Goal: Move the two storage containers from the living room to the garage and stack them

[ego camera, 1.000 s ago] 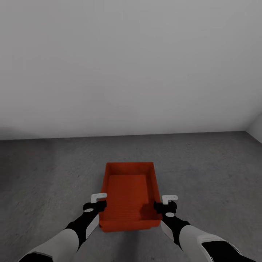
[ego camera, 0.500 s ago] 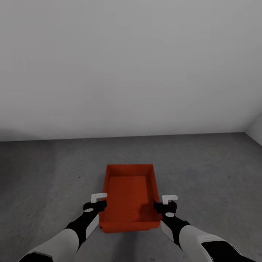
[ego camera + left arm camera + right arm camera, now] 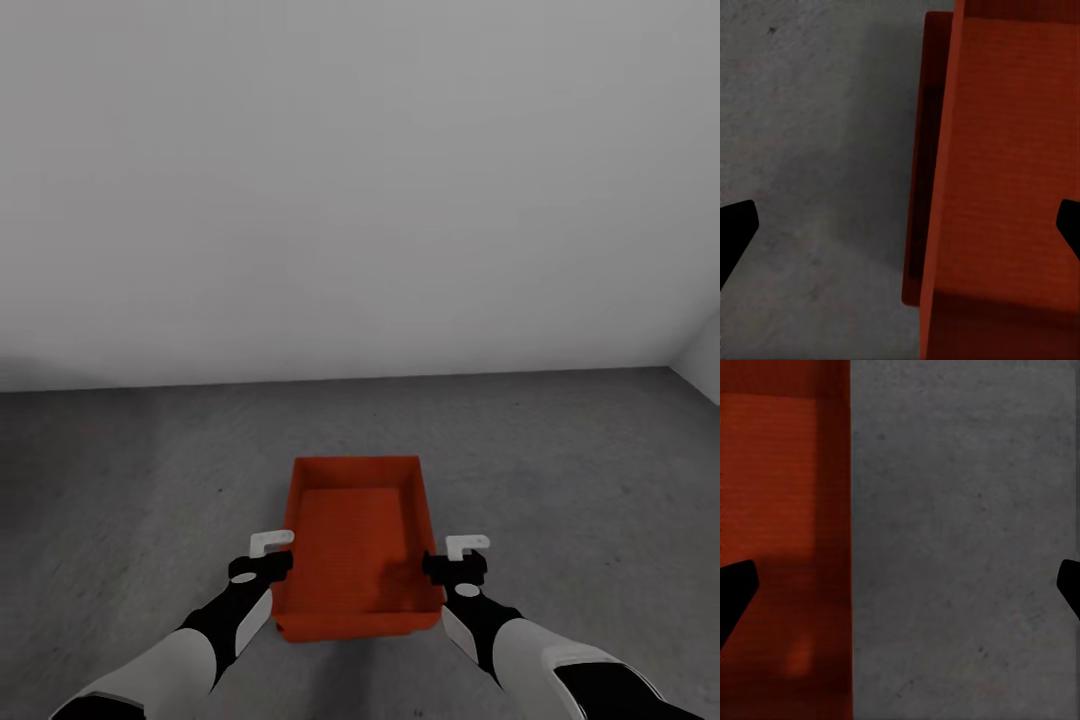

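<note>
Orange-red rectangular topless bin (image 3: 358, 545) w/ smooth walls + stepped inner bottom sits upright on the rough mottled dark-grey concrete floor (image 3: 580, 470), roughly mid-floor, well short of the floor's far edge where it meets the plain white wall (image 3: 360, 190). A second white wall face (image 3: 703, 358) shows at the floor's far right corner. Bin's long axis runs away from the robot.

Left wrist view shows a darker orange-red edge (image 3: 921, 165) sticking out beside and below the bin's wall (image 3: 1009, 172). Can't tell if that's a second bin underneath or a step of the same one.

Left gripper (image 3: 262, 558): beside the bin's near-left corner, by the left wall. In left wrist view both black fingertips (image 3: 735, 232) sit far apart at the picture edges, so fingers are spread, holding nothing; bin wall lies between them, no visible contact.

Right gripper (image 3: 456, 562): beside the near-right corner, by the right wall. Right wrist view: black fingertips (image 3: 735, 589) likewise wide apart, released; bin wall (image 3: 784, 510) under one finger side, bare concrete (image 3: 960, 532) across the rest.

Both arms reach fwd, black forearms w/ white upper sleeves, about symmetric either side of the bin's near end.
</note>
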### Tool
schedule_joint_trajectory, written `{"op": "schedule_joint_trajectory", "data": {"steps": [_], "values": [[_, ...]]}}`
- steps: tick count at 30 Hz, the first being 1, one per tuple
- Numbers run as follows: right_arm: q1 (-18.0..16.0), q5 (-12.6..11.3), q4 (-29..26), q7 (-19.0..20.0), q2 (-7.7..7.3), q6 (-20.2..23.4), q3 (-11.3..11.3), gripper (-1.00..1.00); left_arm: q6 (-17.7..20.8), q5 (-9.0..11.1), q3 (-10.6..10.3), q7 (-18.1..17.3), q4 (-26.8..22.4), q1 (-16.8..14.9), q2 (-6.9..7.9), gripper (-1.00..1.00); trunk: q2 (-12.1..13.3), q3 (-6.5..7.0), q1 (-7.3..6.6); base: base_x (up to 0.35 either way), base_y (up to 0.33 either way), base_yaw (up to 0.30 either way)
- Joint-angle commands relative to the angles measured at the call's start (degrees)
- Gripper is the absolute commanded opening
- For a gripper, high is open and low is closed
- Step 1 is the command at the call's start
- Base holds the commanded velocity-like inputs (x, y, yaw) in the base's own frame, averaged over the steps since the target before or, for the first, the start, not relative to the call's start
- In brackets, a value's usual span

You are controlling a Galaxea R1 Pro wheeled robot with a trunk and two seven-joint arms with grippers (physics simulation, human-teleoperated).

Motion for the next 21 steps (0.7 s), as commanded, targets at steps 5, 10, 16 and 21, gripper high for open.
{"op": "schedule_joint_trajectory", "data": {"steps": [5, 10, 16, 21], "values": [[0.0, 0.6, 0.0, -0.5, 0.06, 0.0, 0.0, 1.00, 0.0, 0.6, -0.5, 0.3, 0.0, 0.0, 0.03, 1.00, 2.0, 0.86, -1.11, 0.000, 0.000, 0.000], [0.0, 0.5, 0.0, -0.6, 0.10, 0.0, 0.0, 1.00, 0.0, 0.6, -0.5, 0.3, 0.0, 0.0, 0.03, 1.00, 4.0, 1.76, -2.21, 0.000, 0.000, 0.000], [0.0, 0.5, 0.1, -1.5, 0.34, 0.2, 0.1, 1.00, 0.0, 0.6, -0.5, 0.3, 0.0, 0.0, 0.02, 1.00, 6.4, 2.84, -3.52, 0.000, 0.000, 0.000], [0.0, 0.5, 0.1, -2.3, 0.32, 0.4, 0.1, 1.00, 0.0, 0.6, -0.5, 0.3, 0.0, 0.0, 0.03, 1.00, 8.4, 3.73, -4.62, 0.000, 0.000, 0.000]]}}
